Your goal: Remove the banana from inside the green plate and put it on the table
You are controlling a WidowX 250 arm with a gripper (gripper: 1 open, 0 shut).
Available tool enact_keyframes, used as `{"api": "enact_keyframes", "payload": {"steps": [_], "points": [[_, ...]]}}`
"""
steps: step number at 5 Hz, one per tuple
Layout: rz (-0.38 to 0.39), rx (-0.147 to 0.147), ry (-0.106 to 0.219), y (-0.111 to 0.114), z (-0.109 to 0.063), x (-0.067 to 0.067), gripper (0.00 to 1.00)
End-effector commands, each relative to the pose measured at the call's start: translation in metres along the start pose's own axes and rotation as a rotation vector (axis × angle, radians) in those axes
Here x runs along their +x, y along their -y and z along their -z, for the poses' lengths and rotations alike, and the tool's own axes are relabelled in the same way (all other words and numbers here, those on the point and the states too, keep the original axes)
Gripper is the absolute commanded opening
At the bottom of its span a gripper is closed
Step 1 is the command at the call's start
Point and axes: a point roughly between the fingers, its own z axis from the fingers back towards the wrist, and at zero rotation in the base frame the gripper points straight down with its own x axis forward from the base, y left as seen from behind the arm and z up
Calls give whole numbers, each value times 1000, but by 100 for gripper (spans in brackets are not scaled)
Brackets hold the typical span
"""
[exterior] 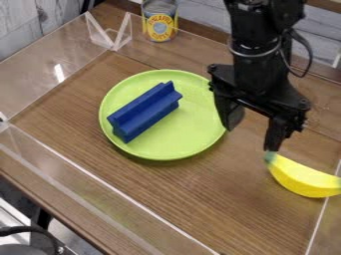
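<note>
The yellow banana [306, 179] lies on the brown wooden table [173, 204] at the right, outside the green plate [167, 139] and close to the acrylic wall. My black gripper [258, 127] hangs pointing down over the plate's right rim, its two fingers spread apart and nothing between them. The banana's green tip sits just below the right finger [278, 129]; whether they touch I cannot tell. A blue ridged block [144, 109] rests inside the plate.
Clear acrylic walls [54, 70] ring the table. A yellow-labelled can [160, 22] and a small clear stand [107, 35] sit behind the far wall. Bare wood lies in front of the plate.
</note>
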Motion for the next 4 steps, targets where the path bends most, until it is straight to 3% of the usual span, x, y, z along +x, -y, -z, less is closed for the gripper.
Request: {"api": "enact_keyframes", "payload": {"steps": [1,4], "points": [[11,-7,32,6,-8,9,100],[28,-20,12,18,5,13,100]]}}
